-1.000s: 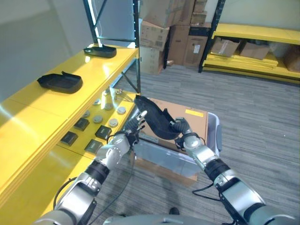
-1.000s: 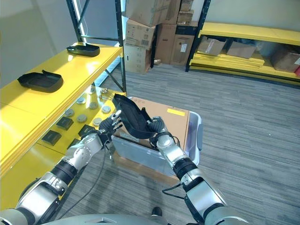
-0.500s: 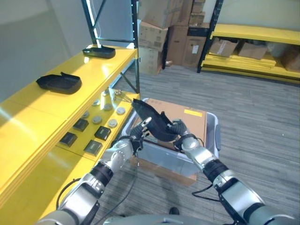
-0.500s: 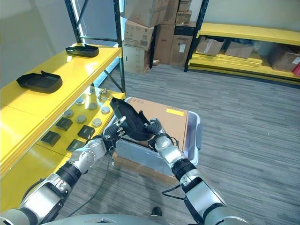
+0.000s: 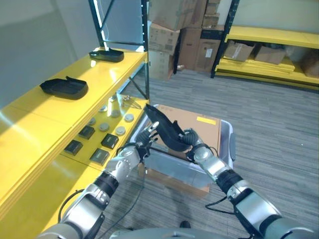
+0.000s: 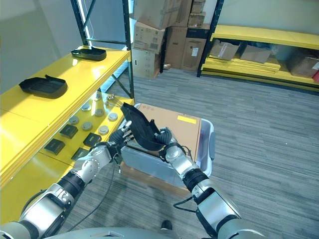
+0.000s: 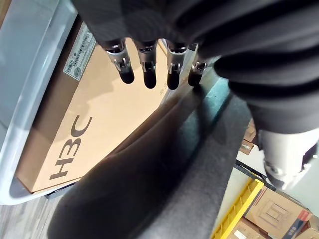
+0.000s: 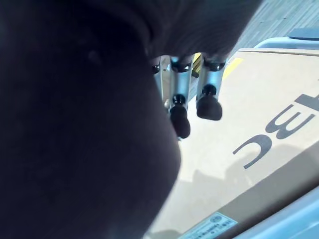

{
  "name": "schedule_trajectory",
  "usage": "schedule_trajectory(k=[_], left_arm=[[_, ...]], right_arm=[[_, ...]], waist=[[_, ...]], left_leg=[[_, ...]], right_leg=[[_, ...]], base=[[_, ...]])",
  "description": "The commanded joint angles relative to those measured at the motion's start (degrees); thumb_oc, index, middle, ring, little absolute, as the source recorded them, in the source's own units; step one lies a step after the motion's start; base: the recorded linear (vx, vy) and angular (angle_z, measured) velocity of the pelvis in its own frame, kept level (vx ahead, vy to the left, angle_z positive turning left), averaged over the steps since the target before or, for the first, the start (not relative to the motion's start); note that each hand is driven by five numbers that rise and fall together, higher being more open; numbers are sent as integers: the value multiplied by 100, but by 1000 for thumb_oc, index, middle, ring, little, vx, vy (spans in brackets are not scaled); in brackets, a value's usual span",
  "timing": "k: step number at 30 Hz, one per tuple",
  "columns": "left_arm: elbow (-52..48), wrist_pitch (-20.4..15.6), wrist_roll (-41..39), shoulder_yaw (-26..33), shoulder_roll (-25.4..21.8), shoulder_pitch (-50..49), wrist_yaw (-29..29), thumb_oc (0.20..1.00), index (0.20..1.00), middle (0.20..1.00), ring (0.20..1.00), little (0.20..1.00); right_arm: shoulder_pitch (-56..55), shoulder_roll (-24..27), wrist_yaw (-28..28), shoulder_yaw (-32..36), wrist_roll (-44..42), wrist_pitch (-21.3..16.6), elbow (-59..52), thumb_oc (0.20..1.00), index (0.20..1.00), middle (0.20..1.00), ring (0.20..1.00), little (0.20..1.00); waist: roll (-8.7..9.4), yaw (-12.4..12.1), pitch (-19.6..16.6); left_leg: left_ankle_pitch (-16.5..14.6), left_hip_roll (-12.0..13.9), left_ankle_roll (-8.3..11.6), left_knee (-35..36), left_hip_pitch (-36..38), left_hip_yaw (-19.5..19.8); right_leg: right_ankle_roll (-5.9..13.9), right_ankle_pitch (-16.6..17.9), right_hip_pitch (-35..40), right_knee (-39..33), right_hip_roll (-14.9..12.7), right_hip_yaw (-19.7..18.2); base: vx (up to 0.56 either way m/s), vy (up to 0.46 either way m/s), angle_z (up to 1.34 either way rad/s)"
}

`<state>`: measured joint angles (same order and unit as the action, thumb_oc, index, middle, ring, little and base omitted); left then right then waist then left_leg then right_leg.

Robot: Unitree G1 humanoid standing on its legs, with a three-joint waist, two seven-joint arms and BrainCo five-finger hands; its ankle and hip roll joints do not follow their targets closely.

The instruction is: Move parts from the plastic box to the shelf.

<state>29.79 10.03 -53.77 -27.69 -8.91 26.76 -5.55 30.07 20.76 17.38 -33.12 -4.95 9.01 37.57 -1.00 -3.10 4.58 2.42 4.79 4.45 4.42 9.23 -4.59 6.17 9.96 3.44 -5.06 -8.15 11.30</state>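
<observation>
A long curved black part (image 5: 167, 130) is held tilted above the grey plastic box (image 5: 228, 145). My right hand (image 5: 192, 143) is shut on its lower end. My left hand (image 5: 144, 143) is open, its straight fingers (image 7: 144, 69) resting against the part's (image 7: 164, 174) upper half from the shelf side. The right wrist view shows the part (image 8: 75, 124) very close, with fingers (image 8: 207, 102) past it. A flat cardboard box (image 5: 197, 122) lies inside the plastic box. The yellow shelf (image 5: 60, 112) stands to my left, with two similar black parts (image 5: 64, 87) (image 5: 106, 55) on its top level.
On the shelf's lower level lie small black squares (image 5: 108, 140) and round silver pieces (image 5: 119, 130). A dark upright post (image 5: 145, 50) stands at the shelf's end. Stacked cardboard boxes (image 5: 174, 35) and another yellow shelf (image 5: 271, 37) are at the back. Grey carpet surrounds the box.
The black part has sunk a little and leans more over the plastic box. My left hand has come lower along it; my right hand keeps its hold.
</observation>
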Motion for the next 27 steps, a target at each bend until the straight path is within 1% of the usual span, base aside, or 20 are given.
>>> schedule_trajectory(k=[1, 8, 10, 11, 13, 15, 18, 19, 21, 27], left_arm=[[32, -455, 97, -209, 224, 639, 148, 1000, 1000, 1000, 1000, 1000], [76, -309, 491, -253, 160, 650, 205, 1000, 1000, 1000, 1000, 1000], [72, -260, 701, -321, 154, 662, 103, 1000, 1000, 1000, 1000, 1000], [103, -204, 817, -359, 145, 680, 56, 1000, 1000, 1000, 1000, 1000], [262, -214, 1032, -427, 147, 673, 150, 1000, 1000, 1000, 1000, 1000], [269, -226, 1031, -443, 146, 672, 162, 1000, 1000, 1000, 1000, 1000], [243, -268, 992, -510, 128, 669, 193, 1000, 1000, 1000, 1000, 1000], [139, -227, 924, -523, 56, 659, 222, 1000, 1000, 1000, 1000, 1000], [37, -178, 898, -517, 2, 633, 242, 1000, 1000, 1000, 1000, 1000], [-156, 11, 752, -418, -105, 562, 332, 1000, 1000, 1000, 1000, 1000]], right_arm=[[733, 66, 20, -193, 211, -299, 275, 200, 200, 200, 200, 200], [670, 92, -6, -177, 211, -422, 299, 200, 200, 200, 200, 200], [689, 68, -8, -193, 254, -414, 256, 200, 200, 200, 200, 200], [716, 58, -31, -201, 325, -425, 231, 200, 200, 200, 200, 200], [818, 95, -213, -260, 585, -466, 126, 200, 200, 200, 200, 200], [838, 102, -226, -287, 661, -479, 92, 200, 200, 200, 200, 200], [993, 161, -181, -427, 730, -400, -123, 200, 200, 200, 200, 200], [1128, 236, -159, -468, 767, -284, -324, 200, 200, 200, 200, 200], [1238, 302, -146, -496, 829, -208, -475, 200, 200, 200, 200, 200], [1516, 491, -215, -532, 731, -92, -712, 200, 200, 200, 200, 200]], waist=[[44, -124, -238], [46, -113, -232], [44, -109, -227], [46, -109, -223], [49, -111, -238], [48, -113, -240], [49, -127, -224], [52, -148, -207], [54, -173, -183], [64, -244, -172]], left_leg=[[-189, 66, -147, -217, -294, 165], [-199, 67, -153, -228, -275, 146], [-195, 60, -157, -228, -276, 153], [-198, 59, -160, -234, -275, 154], [-203, 55, -157, -223, -262, 171], [-202, 54, -156, -217, -262, 174], [-193, 59, -145, -209, -259, 180], [-187, 62, -143, -207, -265, 199], [-181, 64, -143, -207, -262, 212], [-175, 53, -152, -195, -265, 248]], right_leg=[[583, -457, 244, 6, -430, 170], [585, -455, 262, 6, -430, 173], [588, -452, 259, 6, -428, 165], [589, -455, 263, 6, -425, 160], [594, -463, 269, 6, -418, 151], [597, -463, 265, 6, -419, 152], [603, -460, 265, 6, -417, 157], [600, -457, 262, 6, -413, 171], [593, -454, 269, 6, -409, 186], [581, -453, 276, 6, -407, 222]], base=[[0, 0, 0], [0, 0, 0], [0, 0, 0], [0, 0, 0], [0, 0, 0], [0, 0, 0], [0, 0, 0], [0, 0, 0], [0, 0, 0], [0, 0, 0]])
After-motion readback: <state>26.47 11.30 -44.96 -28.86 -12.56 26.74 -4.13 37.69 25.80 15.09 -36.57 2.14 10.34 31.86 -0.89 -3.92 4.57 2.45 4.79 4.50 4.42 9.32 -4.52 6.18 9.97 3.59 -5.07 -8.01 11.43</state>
